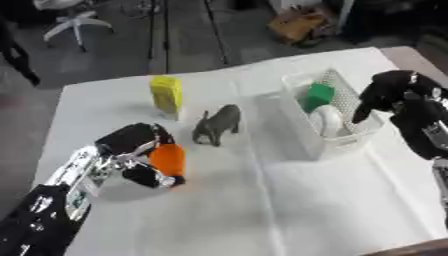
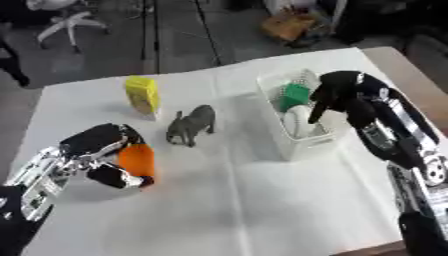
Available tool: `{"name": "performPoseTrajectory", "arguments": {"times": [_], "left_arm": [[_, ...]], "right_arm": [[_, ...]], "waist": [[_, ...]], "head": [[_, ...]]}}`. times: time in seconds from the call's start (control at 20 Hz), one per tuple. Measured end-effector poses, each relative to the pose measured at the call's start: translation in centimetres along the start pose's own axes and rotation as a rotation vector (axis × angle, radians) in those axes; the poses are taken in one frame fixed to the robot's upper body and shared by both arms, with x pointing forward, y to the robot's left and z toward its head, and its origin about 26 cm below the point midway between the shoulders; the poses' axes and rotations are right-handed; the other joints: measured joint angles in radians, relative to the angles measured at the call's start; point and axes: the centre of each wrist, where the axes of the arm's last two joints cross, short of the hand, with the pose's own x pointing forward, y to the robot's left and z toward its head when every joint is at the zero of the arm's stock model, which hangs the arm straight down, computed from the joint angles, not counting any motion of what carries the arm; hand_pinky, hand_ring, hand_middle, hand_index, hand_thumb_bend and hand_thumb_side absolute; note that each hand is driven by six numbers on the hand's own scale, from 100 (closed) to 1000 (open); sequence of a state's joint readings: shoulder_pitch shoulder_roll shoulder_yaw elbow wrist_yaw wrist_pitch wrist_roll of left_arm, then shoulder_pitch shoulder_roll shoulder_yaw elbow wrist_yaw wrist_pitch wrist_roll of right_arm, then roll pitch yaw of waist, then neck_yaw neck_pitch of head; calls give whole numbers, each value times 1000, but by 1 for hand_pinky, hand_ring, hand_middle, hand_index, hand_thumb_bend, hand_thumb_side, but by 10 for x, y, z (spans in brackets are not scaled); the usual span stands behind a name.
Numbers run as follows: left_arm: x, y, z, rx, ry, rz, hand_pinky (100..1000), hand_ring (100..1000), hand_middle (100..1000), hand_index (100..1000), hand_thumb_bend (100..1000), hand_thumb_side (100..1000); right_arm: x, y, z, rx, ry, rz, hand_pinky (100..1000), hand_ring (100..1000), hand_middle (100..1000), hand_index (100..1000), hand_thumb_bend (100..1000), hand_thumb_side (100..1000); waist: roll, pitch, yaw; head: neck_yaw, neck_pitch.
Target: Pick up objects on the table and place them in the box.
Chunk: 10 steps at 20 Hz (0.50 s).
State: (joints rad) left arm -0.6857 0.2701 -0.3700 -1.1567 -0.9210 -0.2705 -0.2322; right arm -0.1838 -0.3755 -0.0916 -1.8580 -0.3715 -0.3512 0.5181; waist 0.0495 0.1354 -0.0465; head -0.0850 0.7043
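Note:
An orange object point(image 1: 168, 159) stands at the table's left, and my left hand point(image 1: 131, 145) is curled round it from the left. A grey toy animal point(image 1: 217, 124) stands mid-table. Behind it a yellow box point(image 1: 166, 94) stands upright. The white basket point(image 1: 306, 134) at right holds a green item point(image 1: 318, 95) and a white round item point(image 1: 329, 119). My right hand point(image 2: 337, 95) hovers over the basket's right rim, fingers hanging down relaxed, holding nothing.
The white tablecloth point(image 1: 289, 200) covers the table, with open space at the front and middle. Beyond the far edge are an office chair point(image 1: 74, 20), a cardboard box point(image 1: 296, 22) and dark floor.

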Motion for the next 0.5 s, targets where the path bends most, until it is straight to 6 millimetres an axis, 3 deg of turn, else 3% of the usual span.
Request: {"name": "performPoseTrajectory", "arguments": {"times": [0.15, 0.5], "left_arm": [[-1, -1, 0, 41, 14, 20, 271, 278, 344, 468, 355, 537], [-1, 2, 0, 55, 19, 37, 276, 278, 346, 472, 377, 496]], "right_arm": [[0, 0, 0, 0, 0, 0, 510, 526, 629, 827, 294, 622], [0, 0, 0, 0, 0, 0, 511, 526, 629, 826, 295, 622]], "waist": [[0, 0, 0], [0, 0, 0]], "head": [[0, 0], [0, 0]]}}
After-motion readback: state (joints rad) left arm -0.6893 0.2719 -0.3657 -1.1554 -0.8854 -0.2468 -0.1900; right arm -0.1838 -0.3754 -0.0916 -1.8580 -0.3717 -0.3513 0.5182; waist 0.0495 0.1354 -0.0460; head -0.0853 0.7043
